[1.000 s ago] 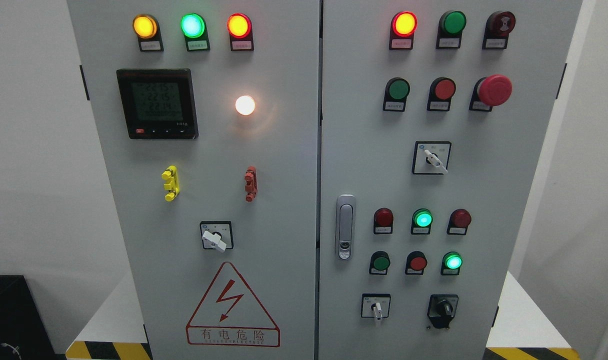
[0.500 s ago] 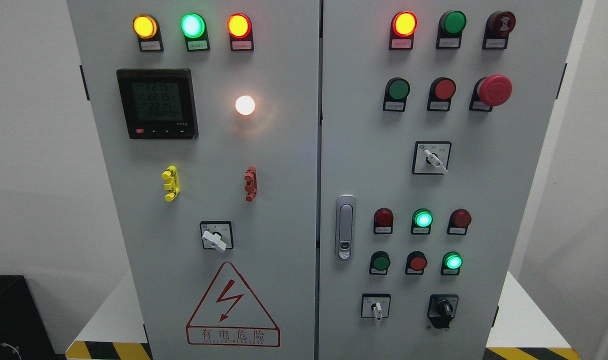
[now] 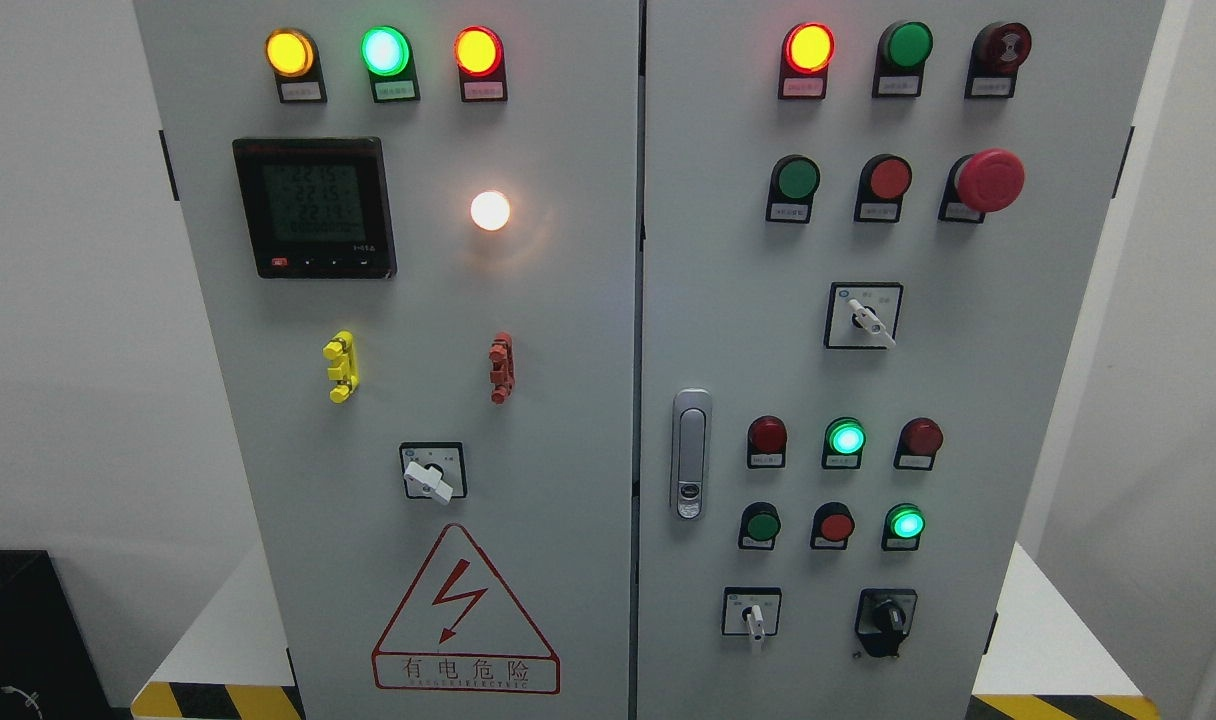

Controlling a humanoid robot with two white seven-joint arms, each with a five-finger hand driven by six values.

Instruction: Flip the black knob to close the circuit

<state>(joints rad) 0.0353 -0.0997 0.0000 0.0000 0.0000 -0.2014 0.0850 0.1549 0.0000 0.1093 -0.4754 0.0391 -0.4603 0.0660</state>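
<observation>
The black knob (image 3: 885, 620) sits at the lower right of the grey electrical cabinet (image 3: 588, 400), on its right door. Its handle stands roughly upright, leaning slightly to the right. To its left is a white-handled selector switch (image 3: 753, 615) pointing down. Neither of my hands nor arms shows anywhere in the head view.
The right door carries a silver latch handle (image 3: 690, 455), a red mushroom stop button (image 3: 988, 180), another white selector (image 3: 865, 317) and several lit and unlit lamps. The left door has a meter display (image 3: 315, 207), a white selector (image 3: 431, 477) and a hazard sign (image 3: 465, 615). The cabinet stands on a white platform (image 3: 1043, 640).
</observation>
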